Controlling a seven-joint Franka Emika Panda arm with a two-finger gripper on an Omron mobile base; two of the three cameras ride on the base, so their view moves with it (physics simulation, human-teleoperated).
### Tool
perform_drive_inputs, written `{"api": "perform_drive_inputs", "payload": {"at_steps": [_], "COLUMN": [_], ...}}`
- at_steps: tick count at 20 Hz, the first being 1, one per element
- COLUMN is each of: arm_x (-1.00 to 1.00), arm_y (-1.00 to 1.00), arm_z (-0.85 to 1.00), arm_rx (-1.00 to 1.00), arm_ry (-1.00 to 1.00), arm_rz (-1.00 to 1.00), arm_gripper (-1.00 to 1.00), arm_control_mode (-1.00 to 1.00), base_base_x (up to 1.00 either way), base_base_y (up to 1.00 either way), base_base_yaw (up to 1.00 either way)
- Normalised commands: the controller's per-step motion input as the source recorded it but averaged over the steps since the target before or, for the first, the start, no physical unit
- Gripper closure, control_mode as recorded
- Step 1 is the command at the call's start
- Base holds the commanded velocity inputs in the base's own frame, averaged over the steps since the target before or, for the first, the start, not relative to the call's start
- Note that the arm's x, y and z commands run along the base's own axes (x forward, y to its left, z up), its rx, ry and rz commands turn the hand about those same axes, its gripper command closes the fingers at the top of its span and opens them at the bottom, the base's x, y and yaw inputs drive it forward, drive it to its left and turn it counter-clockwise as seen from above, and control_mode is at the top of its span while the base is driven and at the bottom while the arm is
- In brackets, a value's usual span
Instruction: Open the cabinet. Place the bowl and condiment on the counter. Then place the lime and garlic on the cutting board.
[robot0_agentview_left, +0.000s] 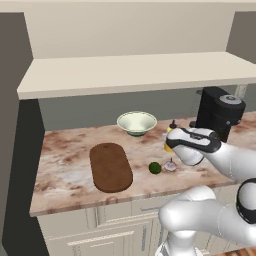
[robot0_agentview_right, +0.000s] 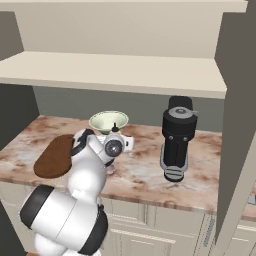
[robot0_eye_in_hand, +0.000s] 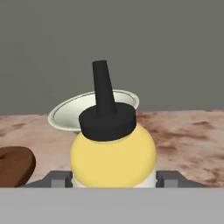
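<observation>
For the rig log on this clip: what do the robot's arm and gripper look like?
The arm is glossy white, made of rounded, bulbous segments with dark grey to black joint rings. The hand carries a dark band and, in the right base view, a round grey disc. The gripper shows small grey fingertips. No cables or markings are visible.

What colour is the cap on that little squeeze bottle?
Black, on the yellow condiment; clearest in the hand view.

Yellow condiment (robot0_eye_in_hand: 113, 157), black-capped; marbled pink-brown counter (robot0_agentview_left: 65, 165)
</observation>
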Motion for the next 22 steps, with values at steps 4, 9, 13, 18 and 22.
{"api": "perform_drive_inputs", "payload": {"at_steps": [4, 9, 13, 18, 22], "arm_x": [0.25, 0.27, 0.24, 0.23, 0.21], "arm_y": [0.00, 0.00, 0.00, -0.01, 0.00], "arm_z": [-0.16, -0.20, -0.23, -0.25, -0.22], "arm_rx": [0.00, 0.00, 0.00, 0.00, 0.00], "arm_ry": [0.00, 0.00, 0.00, 0.00, 0.00], "arm_rz": [0.00, 0.00, 0.00, 0.00, 0.00], "arm_gripper": [1.00, 1.00, 1.00, 1.00, 1.00], "arm_control_mode": [-1.00, -1.00, -1.00, -1.00, -1.00], "base_base_x": [0.00, 0.00, 0.00, 0.00, 0.00], "base_base_y": [0.00, 0.00, 0.00, 0.00, 0.00], "base_base_yaw": [0.00, 0.00, 0.00, 0.00, 0.00]}}
